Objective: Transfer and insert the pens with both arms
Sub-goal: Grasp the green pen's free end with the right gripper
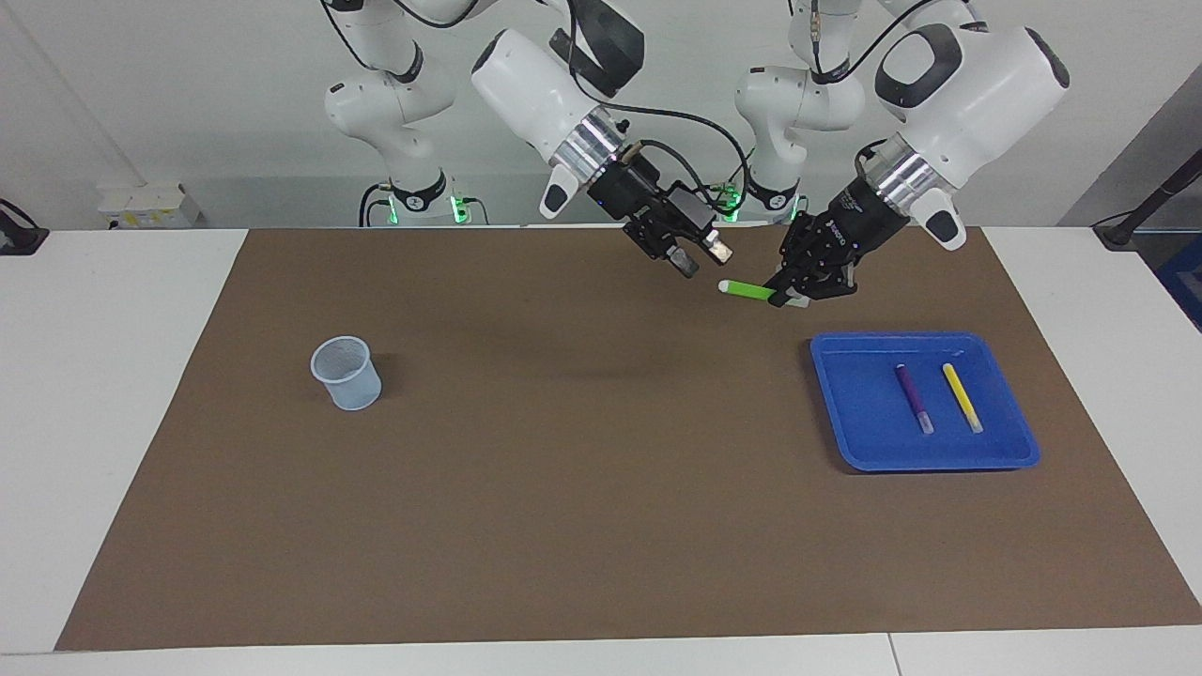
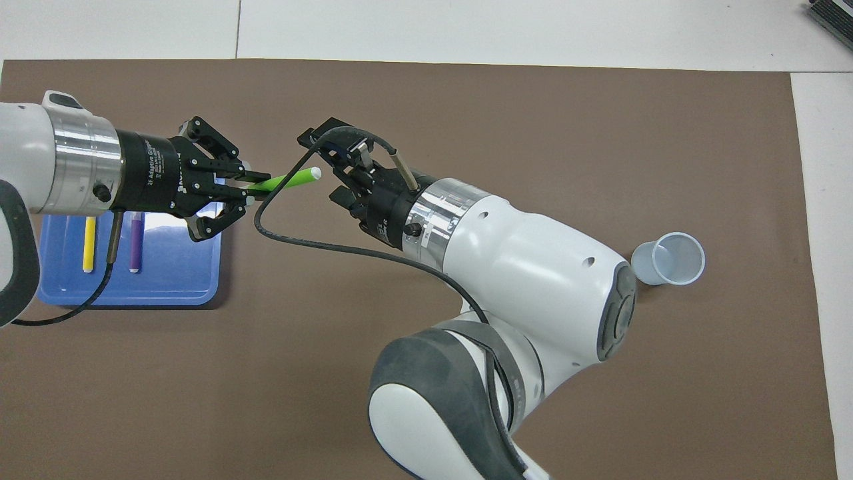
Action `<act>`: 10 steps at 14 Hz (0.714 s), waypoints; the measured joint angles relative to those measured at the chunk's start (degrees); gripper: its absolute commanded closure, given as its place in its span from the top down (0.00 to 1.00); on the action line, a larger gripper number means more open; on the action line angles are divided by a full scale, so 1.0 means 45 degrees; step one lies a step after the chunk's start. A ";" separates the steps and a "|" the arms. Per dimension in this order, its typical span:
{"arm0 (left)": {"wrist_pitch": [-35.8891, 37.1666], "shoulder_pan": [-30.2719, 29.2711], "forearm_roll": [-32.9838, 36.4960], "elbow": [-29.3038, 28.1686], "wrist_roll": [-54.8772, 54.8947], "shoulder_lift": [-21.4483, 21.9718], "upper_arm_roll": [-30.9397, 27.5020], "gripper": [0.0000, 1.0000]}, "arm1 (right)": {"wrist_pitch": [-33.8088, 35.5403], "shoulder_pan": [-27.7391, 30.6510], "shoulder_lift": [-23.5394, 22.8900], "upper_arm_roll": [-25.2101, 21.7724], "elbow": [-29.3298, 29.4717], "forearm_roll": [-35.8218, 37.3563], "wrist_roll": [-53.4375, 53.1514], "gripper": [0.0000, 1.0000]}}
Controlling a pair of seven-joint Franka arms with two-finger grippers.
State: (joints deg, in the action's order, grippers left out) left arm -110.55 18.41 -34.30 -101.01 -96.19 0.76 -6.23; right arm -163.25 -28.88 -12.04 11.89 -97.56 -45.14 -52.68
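Green pen (image 1: 748,289) (image 2: 283,181), one of three markers, hangs level in the air above the brown mat (image 1: 563,488), pinched at one end by the left gripper (image 1: 787,296) (image 2: 246,190), whose fingertips are pressed together on it. Taking the mat as a clock dial in the facing view, with twelve at the robots, the pen floats at about one o'clock. Its free, pale tip points toward nine o'clock.

That tip is still just short of the right gripper (image 1: 700,261) (image 2: 326,167), which is raised over the mat at around twelve to one o'clock and angled down toward the pen. Its fingers are spread apart. From overhead the pale tip lies level with the gap between them, but it touches neither finger.

At three o'clock on the mat sits a shallow blue tray (image 1: 850,432) (image 2: 193,280). Inside it lie the purple pen (image 1: 912,396) (image 2: 136,241) and the yellow pen (image 1: 962,396) (image 2: 88,243), side by side and apart, the yellow one closer to the left arm's end of the table.

At nine o'clock, well apart from everything else, a small pale blue cup (image 1: 346,374) (image 2: 668,259) stands upright on the mat.
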 measured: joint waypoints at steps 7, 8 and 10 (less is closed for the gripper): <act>0.0009 0.0200 0.0000 -0.0210 -0.0445 0.0093 0.0001 0.00 | 0.0000 -0.0322 -0.0352 0.0003 0.0333 0.0000 0.0003 0.79; 0.0008 0.0204 0.0000 -0.0215 -0.0456 0.0099 0.0000 0.00 | 0.0000 -0.0331 -0.0355 0.0002 0.0332 0.0000 0.0003 0.73; -0.0026 0.0204 0.0000 -0.0214 -0.0503 0.0108 -0.0011 0.00 | 0.0001 -0.0331 -0.0360 -0.0006 0.0312 0.0000 0.0039 0.69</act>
State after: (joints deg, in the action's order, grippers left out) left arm -110.66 19.33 -34.30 -101.97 -98.45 1.24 -6.28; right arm -163.25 -30.37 -13.66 11.86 -96.16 -45.14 -52.51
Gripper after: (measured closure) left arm 0.819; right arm 0.238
